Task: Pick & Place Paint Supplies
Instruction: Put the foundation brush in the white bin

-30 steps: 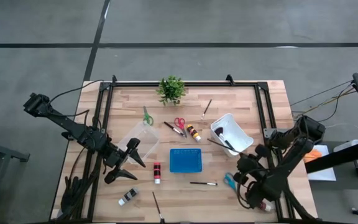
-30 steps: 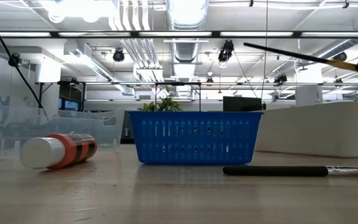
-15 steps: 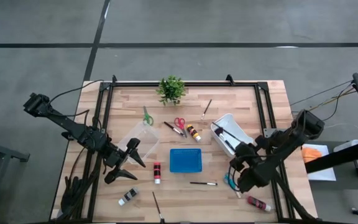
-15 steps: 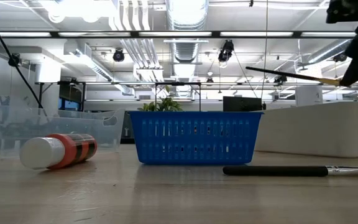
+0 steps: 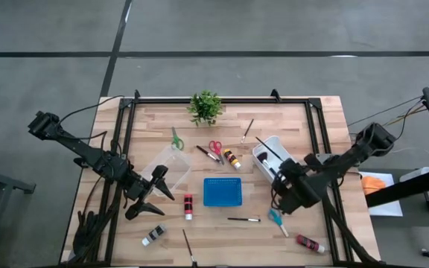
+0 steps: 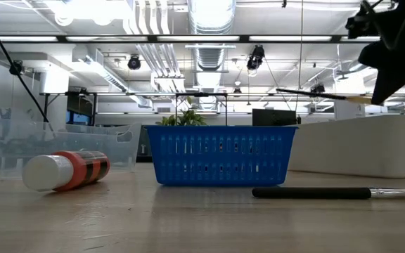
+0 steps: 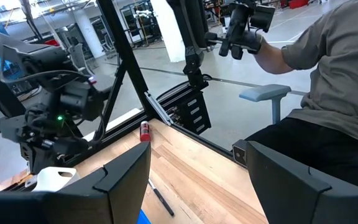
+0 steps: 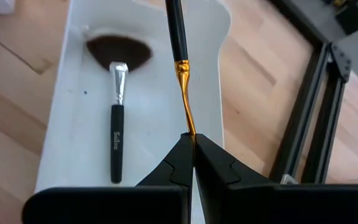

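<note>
My right gripper [image 8: 192,144] is shut on a thin brush [image 5: 268,149] with a black handle and gold ferrule, above the white bin [image 5: 288,162]. The handle points toward the far-left. A black fan brush [image 8: 114,124] lies inside the bin. My left gripper [image 5: 152,198] waits open above the table by the clear bin [image 5: 167,167]. On the table lie a red-black bottle [image 5: 188,206], an orange bottle [image 5: 232,158], a red bottle [image 5: 310,243], a white bottle [image 5: 153,235], several brushes, and green [image 5: 176,139], red [image 5: 215,148] and blue scissors [image 5: 276,219]. My right gripper pinches the brush between its two fingertips at the end of the gold ferrule [image 8: 189,124]; the bristles are hidden between the fingers. The brush runs out beyond the fingertips, at an angle to them. It is lifted clear and close to level [image 6: 315,93] above the white bin.
A blue basket [image 5: 223,191] stands mid-table, a potted plant [image 5: 205,107] near the far edge. A black brush [image 5: 244,219] lies before the basket. Black frame rails run along the table's sides. A seated person [image 7: 328,81] shows beyond the table in the left wrist view.
My right gripper has carried the brush a short way toward the far edge, from beside the white bin to a place over it, staying shut on the brush. The brush has tipped from slanted to nearly level.
</note>
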